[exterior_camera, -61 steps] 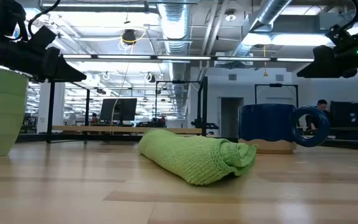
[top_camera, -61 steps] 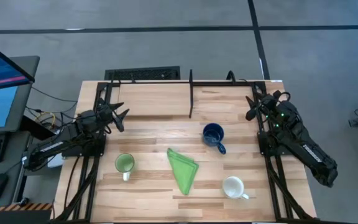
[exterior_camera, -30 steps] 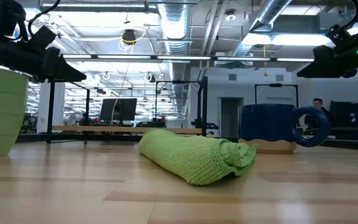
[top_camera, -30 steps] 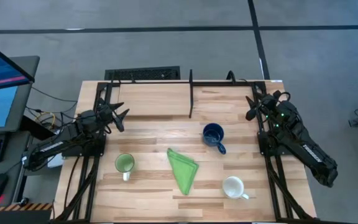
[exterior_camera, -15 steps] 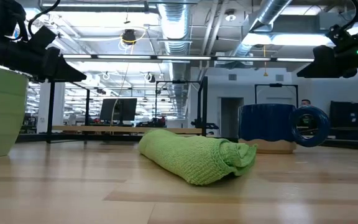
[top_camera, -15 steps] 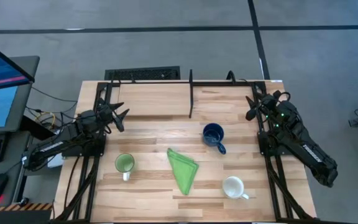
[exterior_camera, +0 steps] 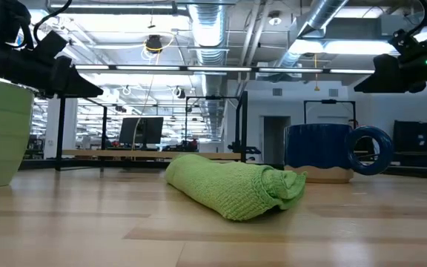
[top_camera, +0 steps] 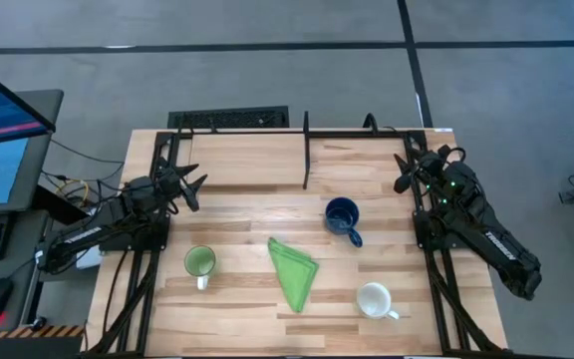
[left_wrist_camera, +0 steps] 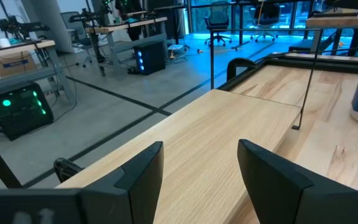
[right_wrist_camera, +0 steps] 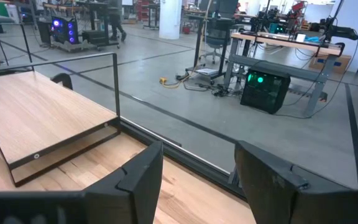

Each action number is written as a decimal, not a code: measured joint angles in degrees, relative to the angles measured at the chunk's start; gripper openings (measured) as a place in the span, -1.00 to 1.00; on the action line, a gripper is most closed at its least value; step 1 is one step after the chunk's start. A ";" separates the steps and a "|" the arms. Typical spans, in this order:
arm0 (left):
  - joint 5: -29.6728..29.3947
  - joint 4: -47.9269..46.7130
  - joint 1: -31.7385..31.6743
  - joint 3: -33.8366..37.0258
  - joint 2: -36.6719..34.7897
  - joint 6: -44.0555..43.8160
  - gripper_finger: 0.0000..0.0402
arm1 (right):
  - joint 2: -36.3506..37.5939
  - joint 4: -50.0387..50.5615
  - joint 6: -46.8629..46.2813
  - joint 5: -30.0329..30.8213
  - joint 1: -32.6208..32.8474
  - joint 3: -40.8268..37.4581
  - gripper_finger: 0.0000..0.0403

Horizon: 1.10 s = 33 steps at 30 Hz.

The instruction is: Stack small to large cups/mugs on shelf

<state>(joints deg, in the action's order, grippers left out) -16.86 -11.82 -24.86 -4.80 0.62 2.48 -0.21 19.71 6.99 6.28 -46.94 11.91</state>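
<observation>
**Three mugs loose on the bench, shelf bare, both arms parked**

The light wooden bench (top_camera: 247, 299) was seen from above with the low black metal-rod shelf with a light wooden base (top_camera: 257, 160) set along its far edge, and no mug was on it. The two dark arms were held at the bench's sides: the left gripper (top_camera: 191, 186) near the shelf's left end and the right gripper (top_camera: 404, 178) well to the right of the shelf. Both sets of jaws stood open and empty, as the wrist views showed.

A folded green cloth (top_camera: 294, 269) lay mid-bench, its long axis running from far to near. The dark blue handled mug (top_camera: 342, 216) stood upright beyond the shelf's right end and nearer, right of centre, its handle turned toward the near right. The white handled mug (top_camera: 374, 298) stood upright near the front right, handle pointed right. The light green mug with a white handle (top_camera: 199, 262) stood upright at the front left, handle pointed toward the near edge.

No grasp had been begun. The first pick would best be made by the rim or wall opposite the handle, with the mug kept upright. The mugs' sizes could not be ranked with confidence from above. The cloth should be avoided.
</observation>
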 joint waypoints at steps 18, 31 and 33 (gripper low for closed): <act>-0.11 0.00 -0.02 -0.02 0.00 4.73 -0.01 | 0.00 0.01 0.01 0.00 0.00 0.00 0.10; -0.11 0.00 -0.02 -0.01 -0.02 5.35 -0.01 | 0.00 -0.01 6.37 0.00 -0.01 -0.01 0.10; -0.11 0.00 -0.02 -0.02 0.00 5.18 -0.01 | 0.00 -0.16 6.42 0.02 -0.01 -0.01 0.10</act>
<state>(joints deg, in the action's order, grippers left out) -16.97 -11.81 -24.88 -4.82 0.62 7.66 -0.21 19.56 13.41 6.31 -46.96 11.90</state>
